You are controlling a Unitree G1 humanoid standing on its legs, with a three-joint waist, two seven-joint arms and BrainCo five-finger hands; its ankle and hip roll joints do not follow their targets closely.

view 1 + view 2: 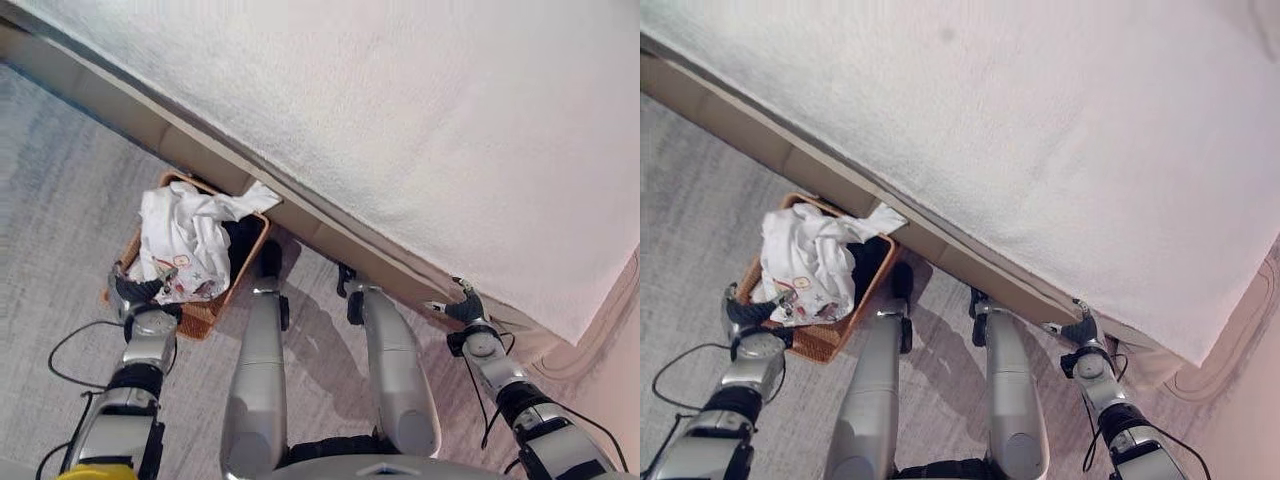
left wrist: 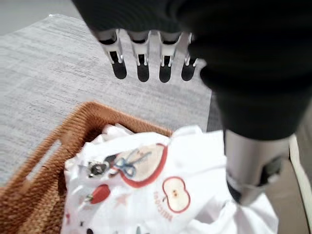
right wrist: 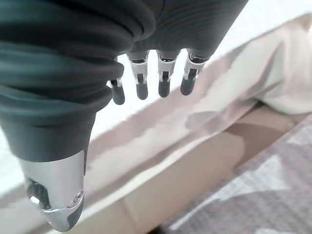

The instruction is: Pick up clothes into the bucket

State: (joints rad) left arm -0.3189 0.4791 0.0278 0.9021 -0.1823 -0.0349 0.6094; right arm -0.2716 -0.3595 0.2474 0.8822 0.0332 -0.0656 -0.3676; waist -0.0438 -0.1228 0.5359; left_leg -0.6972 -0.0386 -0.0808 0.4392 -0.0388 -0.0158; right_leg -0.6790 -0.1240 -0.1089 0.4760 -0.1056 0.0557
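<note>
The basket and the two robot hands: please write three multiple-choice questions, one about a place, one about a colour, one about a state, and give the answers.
1. Where does the basket stand?
A. on the floor against the bed's side
B. on top of the bed
C. between the two hands

2. What colour is the top garment in the basket?
A. plain black
B. white with red prints
C. blue

3. How is the left robot hand?
A. curled round the basket rim
B. pinching the garment
C. open, fingers straight above the basket

Answers: 1 A, the basket sits on the grey floor beside the bed frame. 2 B, the wrist view shows red apple prints. 3 C, fingers hang straight, holding nothing; the right robot hand is likewise open.
</note>
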